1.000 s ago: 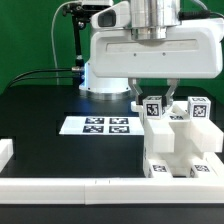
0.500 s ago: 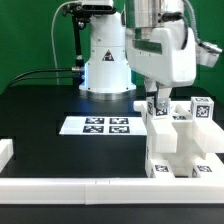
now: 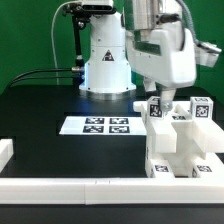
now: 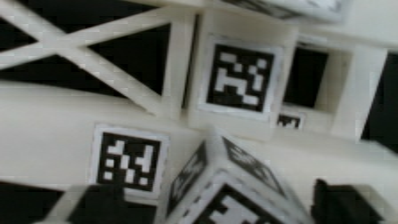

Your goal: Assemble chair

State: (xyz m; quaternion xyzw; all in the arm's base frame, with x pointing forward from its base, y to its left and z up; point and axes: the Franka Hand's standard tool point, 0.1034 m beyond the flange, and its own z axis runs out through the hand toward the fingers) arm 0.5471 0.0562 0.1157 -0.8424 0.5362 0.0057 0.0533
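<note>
Several white chair parts (image 3: 178,142) with black marker tags lie stacked at the exterior view's right. My gripper (image 3: 161,98) hangs just above a small upright tagged piece (image 3: 155,109) at the stack's far-left corner. In the wrist view the gripper (image 4: 217,206) is open. Its dark fingers (image 4: 89,205) stand on either side of a tagged white piece (image 4: 231,185), with a gap on each side. A flat panel with a tag (image 4: 238,75) and a crossed frame part (image 4: 89,45) lie beyond it. Another tagged piece (image 3: 198,108) stands at the far right.
The marker board (image 3: 98,126) lies flat on the black table, left of the parts. A white border rail (image 3: 70,186) runs along the front, with a white block (image 3: 5,152) at the left edge. The robot's base (image 3: 105,60) stands behind.
The wrist has turned about its vertical axis, so the hand now shows narrow instead of broad. Over the last half second the gripper has opened wider, uncovering the small piece's tag.
</note>
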